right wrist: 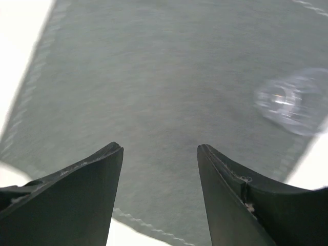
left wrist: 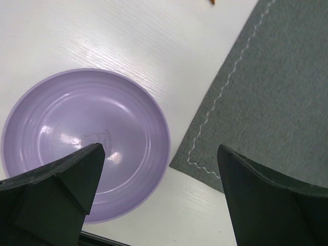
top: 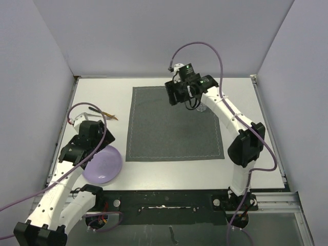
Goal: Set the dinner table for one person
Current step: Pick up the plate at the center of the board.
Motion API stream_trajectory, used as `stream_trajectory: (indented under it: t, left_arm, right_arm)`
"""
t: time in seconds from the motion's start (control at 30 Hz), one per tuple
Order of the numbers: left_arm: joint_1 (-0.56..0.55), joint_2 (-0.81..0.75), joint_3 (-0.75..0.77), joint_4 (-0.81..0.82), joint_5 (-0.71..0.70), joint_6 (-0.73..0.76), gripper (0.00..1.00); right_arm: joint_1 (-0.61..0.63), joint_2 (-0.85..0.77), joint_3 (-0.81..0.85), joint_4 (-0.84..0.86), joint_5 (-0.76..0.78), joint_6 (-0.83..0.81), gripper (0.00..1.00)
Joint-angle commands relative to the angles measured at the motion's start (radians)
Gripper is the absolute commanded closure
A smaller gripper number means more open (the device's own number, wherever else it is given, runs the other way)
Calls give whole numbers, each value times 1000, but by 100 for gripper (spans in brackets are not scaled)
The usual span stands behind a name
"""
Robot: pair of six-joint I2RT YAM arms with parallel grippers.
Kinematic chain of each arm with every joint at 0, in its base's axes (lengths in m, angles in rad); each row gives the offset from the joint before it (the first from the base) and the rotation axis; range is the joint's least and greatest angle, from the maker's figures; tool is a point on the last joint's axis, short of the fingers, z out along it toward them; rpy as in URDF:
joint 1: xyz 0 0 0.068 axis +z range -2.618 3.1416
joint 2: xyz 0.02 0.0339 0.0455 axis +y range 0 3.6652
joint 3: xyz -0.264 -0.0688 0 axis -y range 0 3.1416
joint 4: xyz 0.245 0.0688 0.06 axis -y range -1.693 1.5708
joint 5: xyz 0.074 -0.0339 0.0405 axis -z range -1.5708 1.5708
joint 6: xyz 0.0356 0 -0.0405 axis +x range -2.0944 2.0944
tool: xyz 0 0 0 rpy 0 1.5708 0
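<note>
The white dinner table (top: 97, 92) carries a dark grey placemat (top: 174, 123) at its middle. A shallow purple plate (top: 104, 165) lies on the table off the mat's near-left corner. My left gripper (top: 94, 145) hovers over it. In the left wrist view that gripper (left wrist: 160, 149) is open and empty, straddling the plate (left wrist: 84, 143) rim and the mat (left wrist: 266, 92) corner. My right gripper (top: 177, 95) hangs above the mat's far side. It (right wrist: 159, 148) is open with only mat (right wrist: 154, 77) between the fingers. A clear glass (right wrist: 291, 107) stands to its right.
The clear glass (top: 202, 107) stands at the mat's far-right edge, beside the right arm. Thin utensils (top: 102, 111) lie on the table at the far left. Grey walls close in the table on three sides.
</note>
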Motion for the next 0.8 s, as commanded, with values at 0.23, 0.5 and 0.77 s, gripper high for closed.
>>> stream_trajectory:
  t: [0.23,0.5,0.77]
  left_arm:
    - [3,-233,-39,-237,-389,-401,13]
    - [3,-240,-15,-316,-435,-466,13]
    - [4,-248,-14,-335,-424,-453,13]
  right_arm:
    - [312,-103,-297,229,-255,58,40]
    - [457,62,-261,331,-379,89,42]
    - [559,204,-137,384,-452,102,42]
